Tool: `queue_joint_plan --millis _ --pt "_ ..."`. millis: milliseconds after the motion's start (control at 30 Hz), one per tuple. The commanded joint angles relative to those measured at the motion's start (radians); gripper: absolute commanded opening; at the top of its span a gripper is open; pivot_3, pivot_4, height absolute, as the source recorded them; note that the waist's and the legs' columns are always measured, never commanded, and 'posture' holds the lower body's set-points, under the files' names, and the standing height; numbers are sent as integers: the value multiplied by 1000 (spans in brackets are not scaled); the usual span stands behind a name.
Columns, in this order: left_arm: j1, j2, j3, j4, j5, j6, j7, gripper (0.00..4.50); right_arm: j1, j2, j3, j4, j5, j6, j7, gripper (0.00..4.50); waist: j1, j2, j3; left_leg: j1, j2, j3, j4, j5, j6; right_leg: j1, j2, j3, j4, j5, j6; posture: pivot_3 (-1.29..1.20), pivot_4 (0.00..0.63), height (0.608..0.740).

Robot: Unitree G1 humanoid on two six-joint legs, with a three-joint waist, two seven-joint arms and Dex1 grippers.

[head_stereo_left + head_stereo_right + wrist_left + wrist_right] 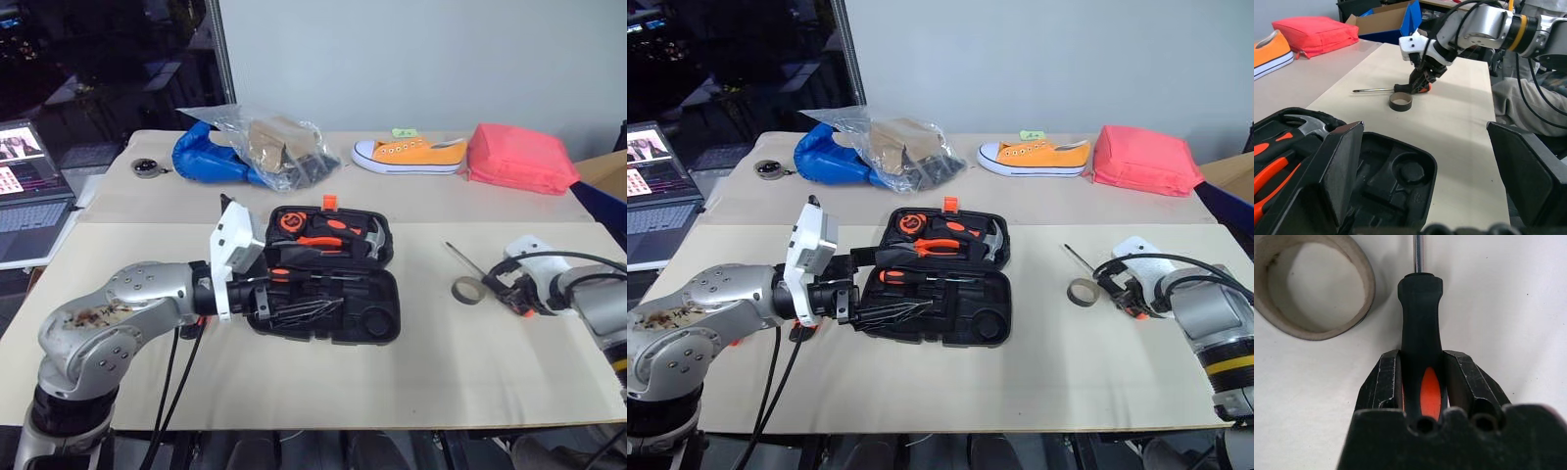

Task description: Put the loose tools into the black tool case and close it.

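Pale boards are covering the counter (323,382), with a plain wall standing behind it. Near the middle, the black tool case (328,274) is lying open, its far half holding orange-handled pliers (328,242) and a hammer (367,238), its near half showing shaped slots, one carrying a black-and-orange screwdriver (921,277). The left hand (263,299) is hovering at the case's left edge, pointing across it, its fingers (1339,169) standing wide apart with nothing between them. Over to the right of the case, the right hand (1421,377) is reaching down to the counter and its two black fingers (1383,382) are pressing against both sides of the handle of a second black-and-orange screwdriver (1420,323), which is lying flat with its metal shaft pointing away from the hand. Just beside that handle, the small greyish tape roll (1400,101) is resting on the counter. Along the far edge, an orange sneaker (409,155), a pink pouch (519,159) and a clear plastic bag (269,142) are sitting.
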Motion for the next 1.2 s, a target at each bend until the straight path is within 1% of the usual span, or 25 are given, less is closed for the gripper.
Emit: queue_joint_plan --millis 33,100,133,200,267,333,433,533,667,767,933,1100,1167,1200 --pt "22 21 52 -32 -23 -42 -10 4296 33 -16 -184 -270 152 33 87 946 -3 0 0 -1 0 0 0 0 0 -1 0 0 0 0 0 0 150 740" --pt "59 18 88 -42 16 -88 7 4296 37 1 -223 -412 250 48 139 946 -11 2 1 -3 0 1 0 0 0 -4 0 1 2 0 0 0 150 740" --pt "72 17 99 -45 28 -106 12 4296 38 5 -230 -450 276 54 150 946 -13 2 1 -3 1 1 0 0 0 -4 1 3 2 0 0 0 150 740" --pt "131 34 155 -41 22 -129 -5 4296 -6 19 -186 -515 327 81 171 946 -12 1 2 -2 2 0 0 0 0 -4 3 3 3 0 0 0 150 740" --pt "219 77 257 -37 -43 -126 -76 4296 -107 61 -70 -553 338 95 180 946 -18 -1 3 0 2 0 0 0 0 -3 3 3 3 0 -1 0 150 740" --pt "284 108 325 -33 -81 -124 -113 4296 -178 86 28 -552 314 85 191 946 -18 -1 4 2 4 2 0 0 0 -3 4 4 3 2 -3 0 150 740" --pt "431 155 452 -43 -63 -138 -184 4296 -314 146 256 -447 190 20 224 946 -31 -1 5 2 4 3 0 0 0 -4 3 4 3 2 -3 0 150 740" --pt "505 176 516 -45 -65 -149 -207 4296 -390 185 405 -323 70 -84 250 946 -19 -3 5 2 4 3 -2 0 0 -5 3 3 2 1 -4 0 150 740" --pt "535 186 547 -63 -88 -156 -201 4296 -462 249 486 -178 -13 -154 274 946 -5 -3 5 0 3 3 -3 0 0 -7 0 0 2 -1 -5 0 150 740" --pt "541 192 555 -71 -97 -159 -189 4296 -490 256 536 -119 -75 -228 323 946 -2 -3 5 -1 2 3 -5 0 0 -8 -2 -1 2 2 -9 0 150 740" --pt "526 201 537 -72 -100 -161 -172 4296 -511 276 574 -55 -144 -305 384 945 -3 -2 5 -2 1 1 -7 0 0 -8 -5 -4 2 2 -11 0 150 740" --pt "499 212 506 -64 -99 -164 -169 4296 -530 315 563 -3 -170 -340 415 945 -4 -3 6 1 0 2 -6 0 0 -6 -6 -5 2 2 -11 0 150 740" --pt "486 216 488 -58 -97 -165 -168 4296 -524 325 537 -9 -157 -355 430 1953 -5 -3 6 2 0 2 -6 0 0 -5 -6 -5 2 2 -11 0 150 740" --pt "480 218 481 -56 -98 -166 -167 4296 -518 329 513 -24 -142 -358 430 2101 -6 -2 6 2 0 2 -6 0 0 -5 -6 -5 2 2 -11 0 150 740"
